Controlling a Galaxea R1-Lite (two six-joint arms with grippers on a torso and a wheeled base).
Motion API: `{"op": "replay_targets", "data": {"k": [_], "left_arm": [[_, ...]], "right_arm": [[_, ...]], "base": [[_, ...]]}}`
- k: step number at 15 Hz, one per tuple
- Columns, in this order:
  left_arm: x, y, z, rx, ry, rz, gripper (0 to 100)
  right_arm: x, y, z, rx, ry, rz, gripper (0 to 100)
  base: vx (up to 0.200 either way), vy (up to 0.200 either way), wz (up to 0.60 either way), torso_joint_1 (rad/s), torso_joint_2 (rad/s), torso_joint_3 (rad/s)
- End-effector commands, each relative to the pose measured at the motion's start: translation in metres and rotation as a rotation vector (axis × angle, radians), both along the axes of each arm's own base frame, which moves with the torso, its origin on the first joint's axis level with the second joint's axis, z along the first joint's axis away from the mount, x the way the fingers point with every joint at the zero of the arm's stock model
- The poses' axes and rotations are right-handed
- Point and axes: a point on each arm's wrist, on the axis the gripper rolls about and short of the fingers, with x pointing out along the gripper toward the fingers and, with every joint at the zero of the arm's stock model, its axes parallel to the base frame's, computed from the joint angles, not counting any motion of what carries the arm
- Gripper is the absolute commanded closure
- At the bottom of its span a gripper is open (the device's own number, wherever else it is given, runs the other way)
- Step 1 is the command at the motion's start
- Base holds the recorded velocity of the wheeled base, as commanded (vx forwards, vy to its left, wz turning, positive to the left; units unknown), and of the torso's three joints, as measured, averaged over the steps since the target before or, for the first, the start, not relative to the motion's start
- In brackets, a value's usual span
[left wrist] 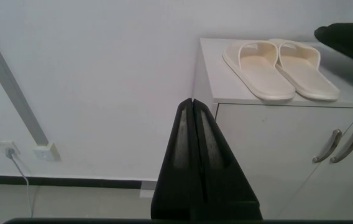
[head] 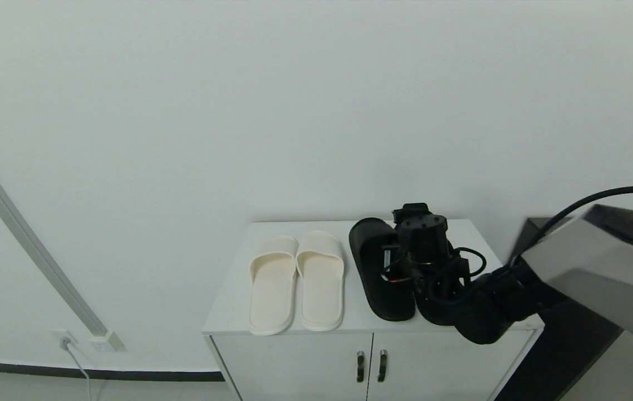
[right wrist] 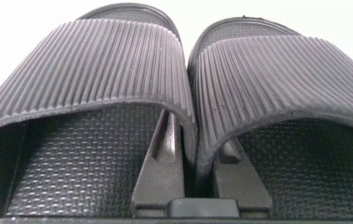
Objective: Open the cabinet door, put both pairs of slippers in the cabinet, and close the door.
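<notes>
A white cabinet (head: 227, 312) stands against the wall with both doors shut; its two handles (head: 371, 366) meet at the middle. On its top, to the left, lies a pair of cream slippers (head: 297, 284), also seen in the left wrist view (left wrist: 279, 59). To their right sits a pair of black ribbed slippers (head: 380, 278). My right gripper (head: 405, 267) is down on the black pair. One finger lies inside each slipper under its strap (right wrist: 133, 62), with the two inner walls pinched between them (right wrist: 192, 155). My left gripper (left wrist: 193, 106) hangs shut and empty, left of the cabinet and higher than its top.
A wall socket with a cable (head: 63, 338) and a slanted grey cable duct (head: 15, 228) are on the wall left of the cabinet. A dark piece of furniture (head: 561, 345) stands close against the cabinet's right side. The floor in front of the left door is free.
</notes>
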Motion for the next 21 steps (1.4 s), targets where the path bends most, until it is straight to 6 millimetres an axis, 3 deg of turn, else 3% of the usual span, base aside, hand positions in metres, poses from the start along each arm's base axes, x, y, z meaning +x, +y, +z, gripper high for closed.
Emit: {"op": "replay_targets", "data": {"k": [1, 3, 7, 10, 13, 18, 21], "left_arm": [[0.0, 0.0, 0.0, 0.0, 0.001, 0.001, 100], [0.0, 0.0, 0.0, 0.0, 0.001, 0.002, 100], [0.0, 0.0, 0.0, 0.0, -0.001, 0.002, 100], [0.0, 0.0, 0.0, 0.0, 0.001, 0.002, 100], [0.0, 0.0, 0.0, 0.0, 0.001, 0.002, 100], [0.0, 0.0, 0.0, 0.0, -0.001, 0.002, 100], [0.0, 0.0, 0.0, 0.0, 0.001, 0.002, 100]], "right_arm": [[-0.058, -0.029, 0.052, 0.022, -0.03, 0.237, 100], [-0.094, -0.049, 0.067, 0.031, -0.029, 0.463, 100], [-0.138, -0.067, 0.076, 0.055, -0.028, 0.789, 100], [-0.144, -0.071, 0.069, -0.033, -0.058, 0.884, 100], [-0.129, -0.075, 0.058, -0.191, -0.134, 0.884, 100], [-0.128, -0.072, 0.056, -0.137, -0.128, 0.894, 100], [-0.129, -0.073, 0.055, -0.131, -0.117, 0.893, 100]], "base": [[0.0, 0.0, 0.0, 0.0, 0.0, 0.0], [0.0, 0.0, 0.0, 0.0, 0.0, 0.0], [0.0, 0.0, 0.0, 0.0, 0.0, 0.0], [0.0, 0.0, 0.0, 0.0, 0.0, 0.0], [0.0, 0.0, 0.0, 0.0, 0.0, 0.0], [0.0, 0.0, 0.0, 0.0, 0.0, 0.0], [-0.2, 0.0, 0.0, 0.002, 0.01, 0.002]]}}
